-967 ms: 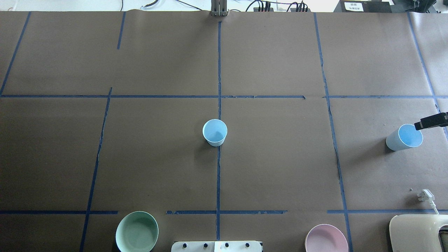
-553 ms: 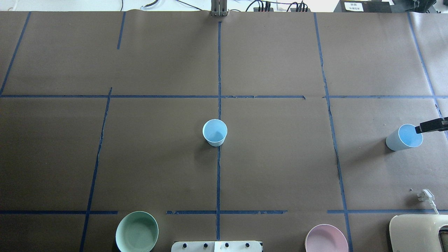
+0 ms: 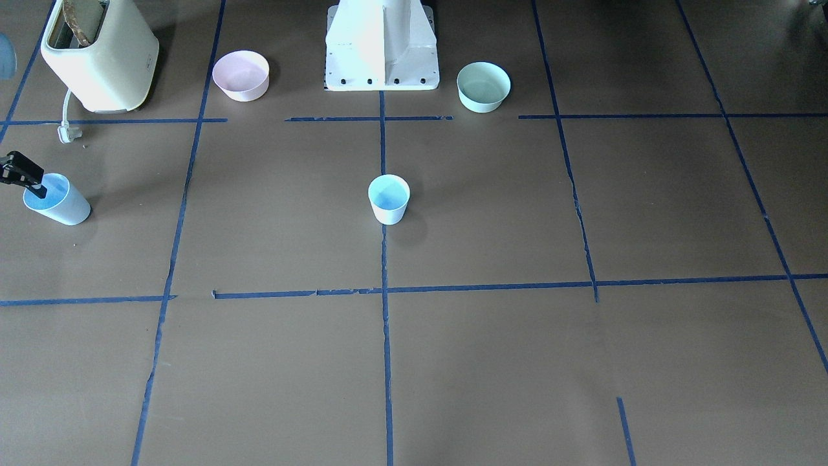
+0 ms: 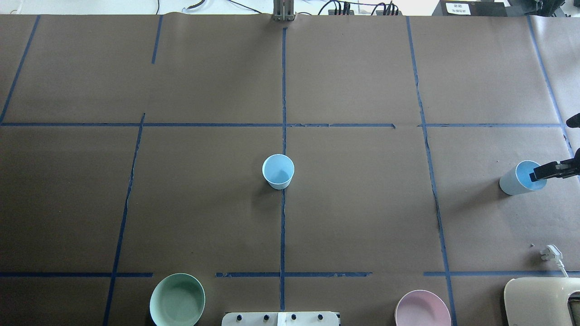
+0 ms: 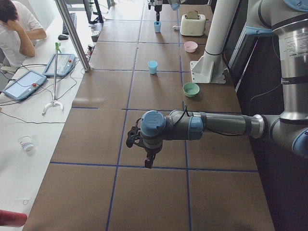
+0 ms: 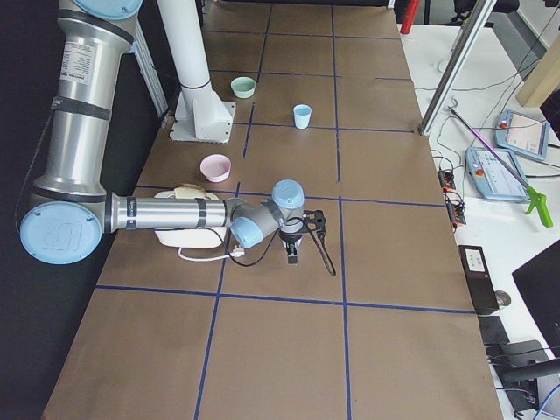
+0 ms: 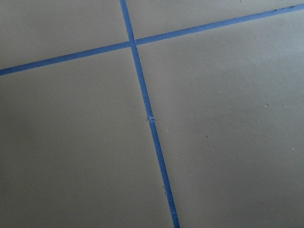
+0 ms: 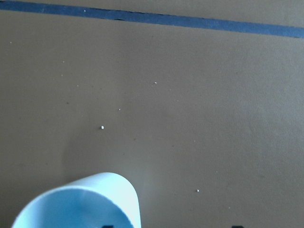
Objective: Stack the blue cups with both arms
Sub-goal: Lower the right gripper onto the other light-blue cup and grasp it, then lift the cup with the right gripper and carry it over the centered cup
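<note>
Your right tool (image 4: pixel 543 172) hangs open astride the wall of the cup (image 4: pixel 512 182) at the right edge. Close gently so you don't tip it. The other cup (image 4: pixel 277 172) stands centre. I cannot tell the left tool's state.

Right arm (image 6: pixel 166 213) reaches out low with its forearm level, and the wrist bends so the right gripper (image 6: pixel 292 254) points straight down, fingertips (image 8: pixel 108 226) spread wide apart. Left arm (image 5: pixel 216 126) stretches out the same way, forearm level, left gripper (image 5: pixel 149 161) hanging downward; can't tell whether its fingers are parted.
</note>
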Motion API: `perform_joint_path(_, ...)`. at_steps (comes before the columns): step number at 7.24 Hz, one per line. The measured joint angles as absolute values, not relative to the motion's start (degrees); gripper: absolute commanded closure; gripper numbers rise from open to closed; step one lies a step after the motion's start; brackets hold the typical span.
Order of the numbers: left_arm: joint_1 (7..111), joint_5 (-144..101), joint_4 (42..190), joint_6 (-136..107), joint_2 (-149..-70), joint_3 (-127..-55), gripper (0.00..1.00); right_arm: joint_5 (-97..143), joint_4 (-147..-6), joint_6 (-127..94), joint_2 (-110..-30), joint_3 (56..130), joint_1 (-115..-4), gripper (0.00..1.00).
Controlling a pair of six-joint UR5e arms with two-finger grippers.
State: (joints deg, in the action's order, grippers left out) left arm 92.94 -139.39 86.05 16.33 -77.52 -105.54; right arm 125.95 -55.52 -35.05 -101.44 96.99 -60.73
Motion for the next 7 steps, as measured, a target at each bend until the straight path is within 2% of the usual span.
perform_joint_path(1,92.91,-139.4,86.04,16.29,-77.52,-105.59,0.0,125.97,-55.49,-35.05,-101.16,96.74,-60.49,1.0)
perform_joint_path(5,92.92,-139.22,86.05,16.2,-77.54,-105.15,0.0,129.15,-56.18,-36.54,-96.67,97.79,-59.73,1.0)
perform_joint_path(7,92.9,-138.24,86.02,16.23,-77.53,-104.63,0.0,129.89,-62.95,-40.35,-91.82,101.63,-59.37,1.0)
